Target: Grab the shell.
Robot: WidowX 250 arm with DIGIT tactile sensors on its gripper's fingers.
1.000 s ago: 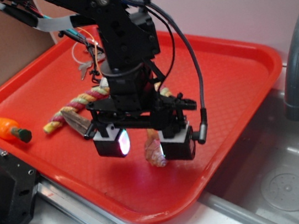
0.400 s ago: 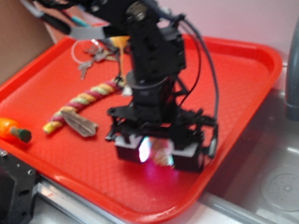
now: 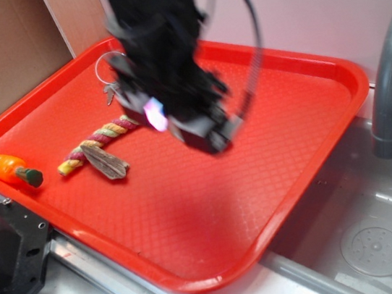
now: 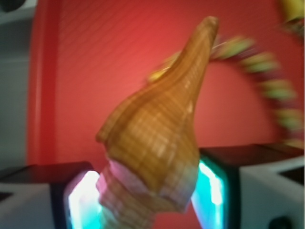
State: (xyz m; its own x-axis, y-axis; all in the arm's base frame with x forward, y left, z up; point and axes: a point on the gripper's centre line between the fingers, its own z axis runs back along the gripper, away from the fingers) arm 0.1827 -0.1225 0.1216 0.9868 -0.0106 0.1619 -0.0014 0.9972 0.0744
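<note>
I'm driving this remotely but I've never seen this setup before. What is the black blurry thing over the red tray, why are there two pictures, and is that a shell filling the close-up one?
The black blurred shape is the robot arm, with its gripper at the lower end; it is blurred because it is moving. The wide picture comes from a fixed camera beside the bench. The close-up comes from a camera mounted on the arm's wrist, looking out past the two fingers.

Yes, the tan ridged object there is the shell. It sits between the two finger pads, which glow bluish on either side, so the gripper is closed on it and it is off the tray.

Lying on the tray are a twisted coloured rope, a flat piece of driftwood, a toy carrot at the left rim and a small bunch of keys at the back. A sink lies to the right.
</note>
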